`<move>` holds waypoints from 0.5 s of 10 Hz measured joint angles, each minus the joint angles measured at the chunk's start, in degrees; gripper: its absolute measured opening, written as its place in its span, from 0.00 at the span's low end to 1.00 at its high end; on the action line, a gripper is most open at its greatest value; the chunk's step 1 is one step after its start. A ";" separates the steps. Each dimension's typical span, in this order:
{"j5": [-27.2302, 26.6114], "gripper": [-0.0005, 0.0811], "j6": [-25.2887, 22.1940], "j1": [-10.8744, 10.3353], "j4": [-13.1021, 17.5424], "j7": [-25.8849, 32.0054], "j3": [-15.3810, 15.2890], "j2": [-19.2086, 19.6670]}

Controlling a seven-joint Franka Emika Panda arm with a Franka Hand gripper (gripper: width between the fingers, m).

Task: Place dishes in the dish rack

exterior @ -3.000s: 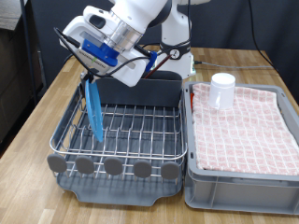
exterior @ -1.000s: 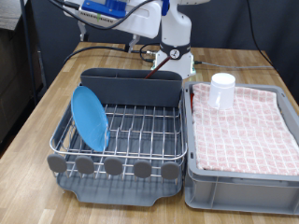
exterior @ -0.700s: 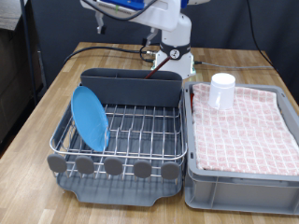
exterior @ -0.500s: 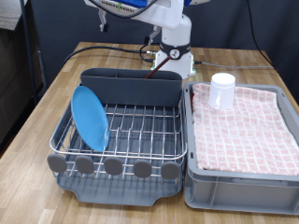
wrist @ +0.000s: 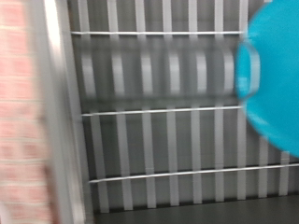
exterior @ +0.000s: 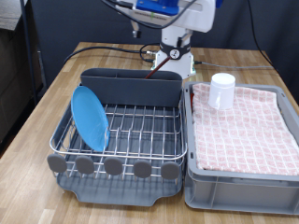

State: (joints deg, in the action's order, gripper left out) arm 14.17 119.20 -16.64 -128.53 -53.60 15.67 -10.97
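Note:
A light-blue plate [exterior: 90, 117] stands on edge in the silver wire dish rack [exterior: 131, 131], at the rack's end toward the exterior view's left. The wrist view, blurred, looks down on the same plate [wrist: 271, 89] and the dish rack's wires [wrist: 149, 112]. A white mug [exterior: 221, 91] stands upside down on the checked cloth in the grey bin [exterior: 245, 182]. The arm's hand [exterior: 159, 9] is high at the exterior view's top, above the rack's back; its open fingers show. The spoon is out of view.
The grey bin lined with red-and-white checked cloth [exterior: 245, 126] sits beside the rack toward the exterior view's right. The robot base [exterior: 174, 56] and cables lie behind the rack on the wooden table [exterior: 47, 103].
The gripper let go of the plate, which now stands in the rack. The arm rose out of the rack and swung toward the exterior view's right.

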 joint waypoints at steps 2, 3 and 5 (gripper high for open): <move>-3.73 0.99 -1.31 -1.72 -0.04 -6.04 -2.53 0.01; -5.46 0.99 -2.50 -2.53 -0.04 -9.60 -3.81 0.01; -7.50 0.99 -3.43 -3.96 -0.55 -16.60 -6.63 -0.11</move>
State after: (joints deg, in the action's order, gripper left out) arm 6.67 115.77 -20.60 -129.08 -70.20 9.04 -11.08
